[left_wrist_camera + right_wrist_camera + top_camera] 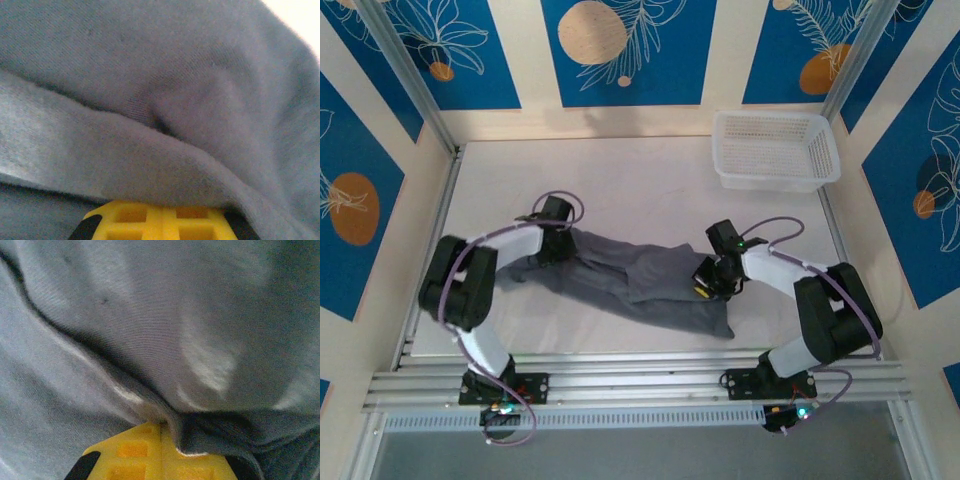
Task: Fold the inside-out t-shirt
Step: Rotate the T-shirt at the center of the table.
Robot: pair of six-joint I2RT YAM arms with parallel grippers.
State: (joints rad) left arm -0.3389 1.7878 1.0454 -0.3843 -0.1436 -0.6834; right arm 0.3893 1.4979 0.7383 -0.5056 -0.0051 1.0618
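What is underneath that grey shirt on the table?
The white table lies under the t-shirt. Its folds also drape over the yellow fingers of the left gripper and right gripper. Whatever else lies beneath is covered.

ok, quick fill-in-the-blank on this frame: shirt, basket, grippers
1. The t-shirt is plain ___ in colour.
2. The white basket stands at the far ___ corner of the table.
3. The right gripper pinches cloth between ___ pads.
4. In the top view, the left gripper sits at the shirt's ___ end.

Missing words: grey; right; yellow; left.
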